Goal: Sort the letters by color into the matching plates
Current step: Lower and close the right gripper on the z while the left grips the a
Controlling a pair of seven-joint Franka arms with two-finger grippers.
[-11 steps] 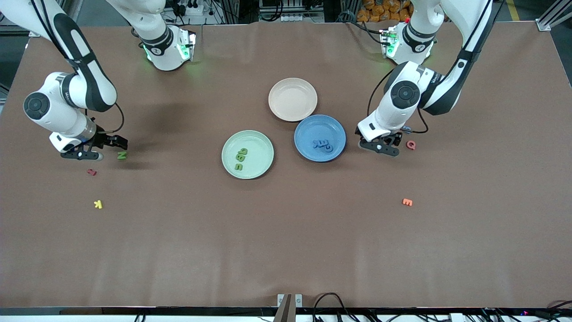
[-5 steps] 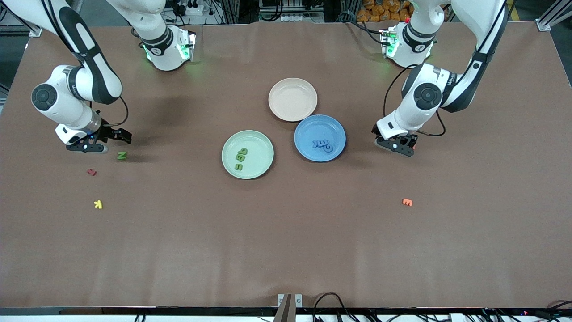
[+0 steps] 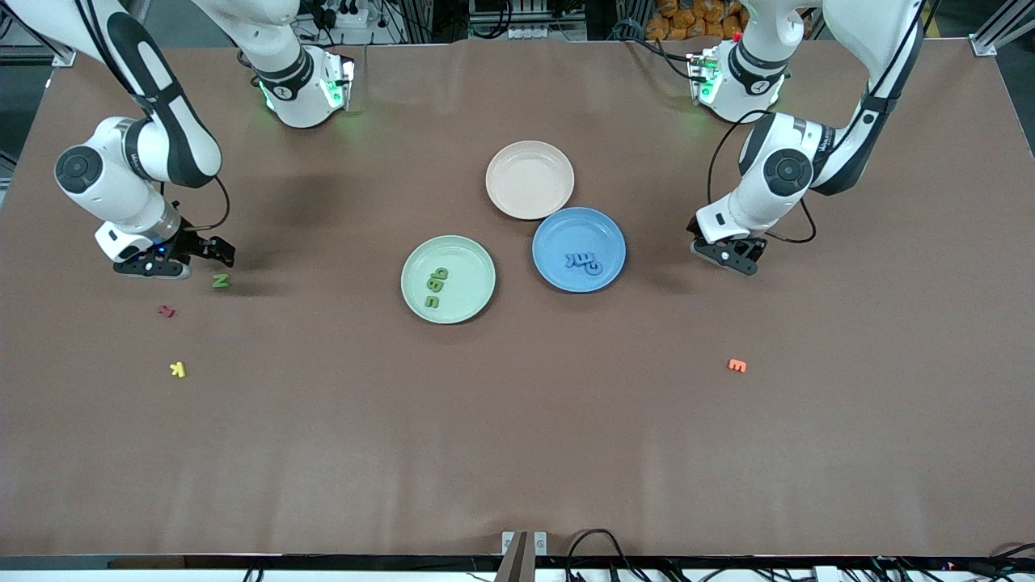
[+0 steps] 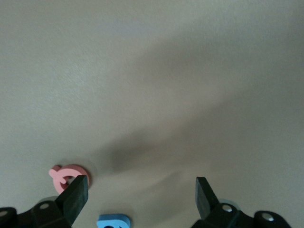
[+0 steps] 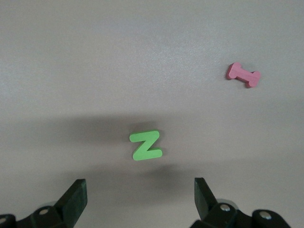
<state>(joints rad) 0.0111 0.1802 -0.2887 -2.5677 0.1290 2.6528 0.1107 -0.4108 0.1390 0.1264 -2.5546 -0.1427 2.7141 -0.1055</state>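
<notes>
The pale green plate holds three green letters. The blue plate holds blue letters. A green letter N lies on the table toward the right arm's end and also shows in the right wrist view. My right gripper is open and low beside it. My left gripper is open and low over the table near the blue plate. A blue letter lies between its fingers, and a pink Q lies by one fingertip.
A beige-pink plate sits farther from the camera, touching the blue one. A red letter and a yellow K lie nearer the camera than the green N. An orange E lies nearer the camera than the left gripper.
My left gripper has moved away from the blue plate toward the left arm's end of the table and now covers the pink Q. My right gripper shifted slightly.
</notes>
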